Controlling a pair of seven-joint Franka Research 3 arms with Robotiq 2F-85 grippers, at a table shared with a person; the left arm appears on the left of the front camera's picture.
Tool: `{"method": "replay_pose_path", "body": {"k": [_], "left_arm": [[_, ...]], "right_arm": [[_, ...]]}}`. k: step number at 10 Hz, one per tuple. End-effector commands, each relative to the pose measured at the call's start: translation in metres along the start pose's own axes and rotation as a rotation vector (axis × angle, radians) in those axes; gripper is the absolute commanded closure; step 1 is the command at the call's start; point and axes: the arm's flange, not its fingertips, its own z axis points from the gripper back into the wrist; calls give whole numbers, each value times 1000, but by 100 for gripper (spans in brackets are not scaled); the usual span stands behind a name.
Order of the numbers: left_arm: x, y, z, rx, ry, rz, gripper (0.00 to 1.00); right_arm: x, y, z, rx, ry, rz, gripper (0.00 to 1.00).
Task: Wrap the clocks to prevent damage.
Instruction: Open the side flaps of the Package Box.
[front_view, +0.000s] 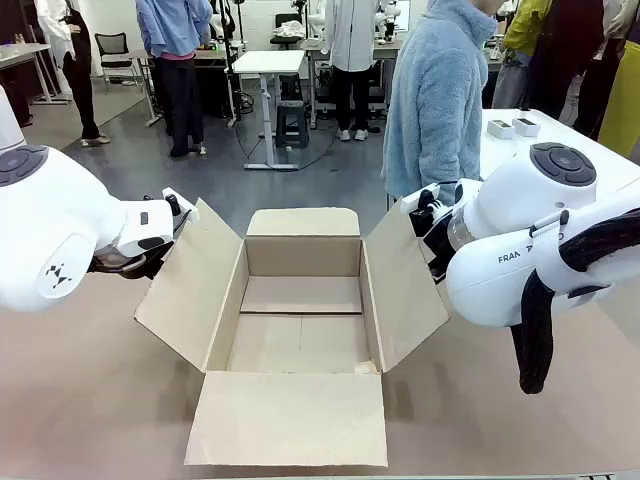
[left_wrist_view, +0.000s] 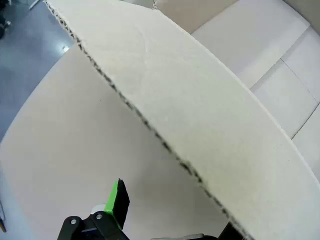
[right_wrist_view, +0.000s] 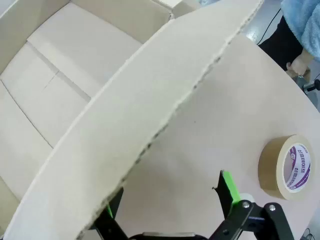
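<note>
Left wrist view has my left tool (left_wrist_view: 172, 212) at the left flap (left_wrist_view: 200, 125) of the cardboard box (front_view: 303, 257), out at the flap's raw outer edge. Its jaws stand wide and hold nothing. One green pad (left_wrist_view: 117, 197) hangs over the bare table (left_wrist_view: 65, 140); the other finger is mostly hidden behind the cardboard, so the edge runs between them. I cannot tell whether either finger touches it.

From the front, the box sits at the middle of the table with all four flaps spread outward and its bare floor showing. A person in a pale blue fleece (front_view: 437, 100) stands at the far edge, right of the box.

My right tool (right_wrist_view: 170, 200) straddles the right flap (right_wrist_view: 150, 100) the same way, jaws wide and empty, with one green pad (right_wrist_view: 227, 187) on the table side. Just beside that pad a brown tape roll (right_wrist_view: 286, 167) lies flat on the table, outside the box toward the right edge.

Where the clocks are I cannot tell.
</note>
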Motion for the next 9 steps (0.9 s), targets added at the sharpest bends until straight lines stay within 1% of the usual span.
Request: {"method": "replay_pose_path", "body": {"k": [1, 9], "left_arm": [[1, 0, 0, 1, -2, 0, 0], [1, 0, 0, 1, -2, 0, 0]], "right_arm": [[0, 0, 0, 0, 0, 0, 0], [0, 0, 0, 0, 0, 0, 0]]}}
